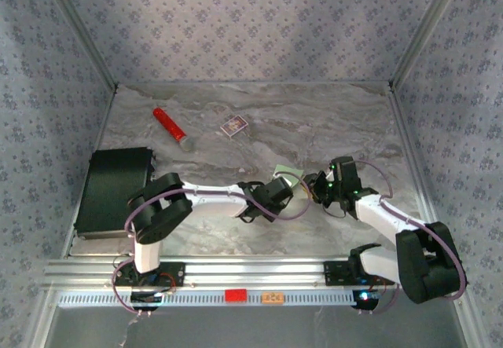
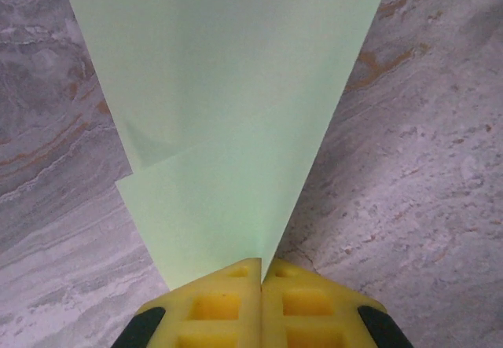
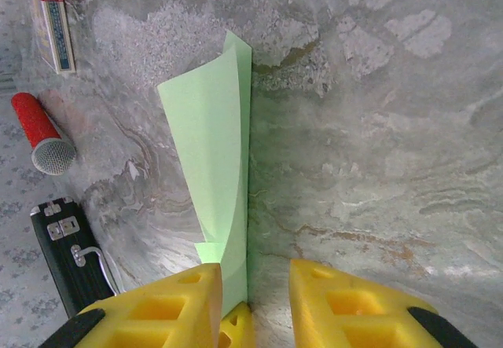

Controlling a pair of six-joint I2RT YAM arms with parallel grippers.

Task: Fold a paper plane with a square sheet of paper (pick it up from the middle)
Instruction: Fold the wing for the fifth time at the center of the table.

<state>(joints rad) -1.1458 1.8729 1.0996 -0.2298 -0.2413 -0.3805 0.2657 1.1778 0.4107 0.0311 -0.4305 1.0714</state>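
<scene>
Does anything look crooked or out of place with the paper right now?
Yes: the green paper, pinched in the shut left gripper, has uneven layers; a lower layer's corner juts out past the upper edge in the left wrist view. Nothing looks torn or spilled.

The table (image 1: 314, 128) has a grey, marble-patterned top with brownish veins. Toward its far left lies a red cylinder (image 1: 169, 126) with a grey mesh end, set at a slant. A small purple-and-white card box (image 1: 233, 126) lies near it to the right, apart from it. A black case (image 1: 114, 191) with metal latches lies flat along the left edge.
</scene>
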